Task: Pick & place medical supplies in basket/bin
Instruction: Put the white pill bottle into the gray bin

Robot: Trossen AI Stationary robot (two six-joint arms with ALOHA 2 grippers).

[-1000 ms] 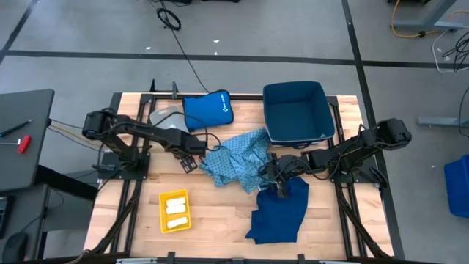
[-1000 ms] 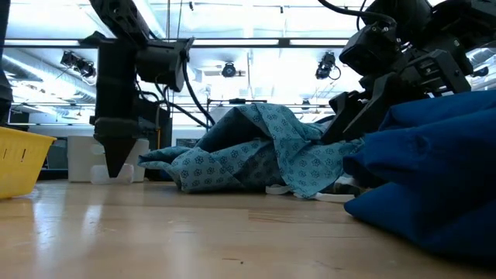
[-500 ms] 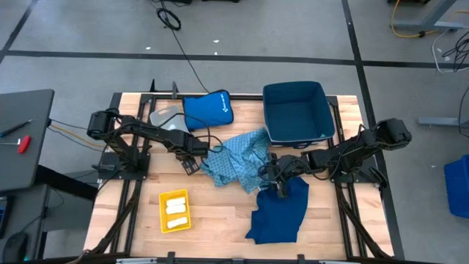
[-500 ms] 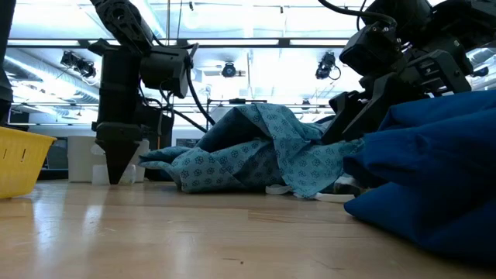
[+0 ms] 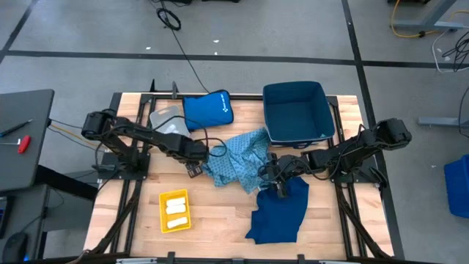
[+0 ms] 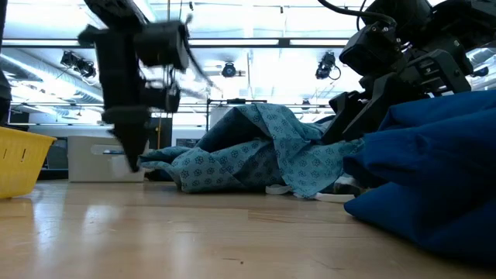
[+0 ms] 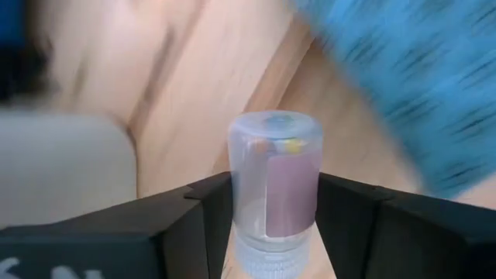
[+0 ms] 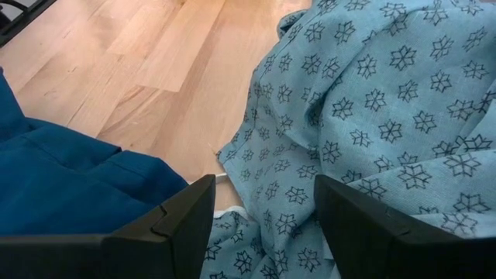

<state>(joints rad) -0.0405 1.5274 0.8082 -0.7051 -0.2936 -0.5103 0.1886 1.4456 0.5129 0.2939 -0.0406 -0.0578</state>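
A small clear vial [image 7: 273,182] sits between the fingers of my left gripper [image 5: 196,170], which is shut on it just left of the light-blue patterned garment [image 5: 238,158]. That garment lies crumpled at mid-table, and its edge lies over the navy garment [image 5: 281,213] spread at the near right. My right gripper [image 8: 263,232] stands open above the seam where the two cloths meet, touching nothing. White rolls lie in the yellow bin [image 5: 163,213]. My left gripper pinches the vial's two sides [image 7: 236,194] between its two fingers [image 7: 205,209]. The fingers slant steeply down from above and the vial lies crosswise between them. Blur hides whether the vial is clear of the wood.
A navy basket [image 5: 322,110] stands at the far right and a royal-blue pouch [image 5: 207,110] at the far middle, with a grey pack [image 5: 167,117] beside it. Bare wood lies between the yellow bin and the navy garment.
My left gripper has moved toward the table's right edge, closer to the light-blue garment, and has tipped a little. The low view blurs it in motion. My right gripper and both garments have kept still.
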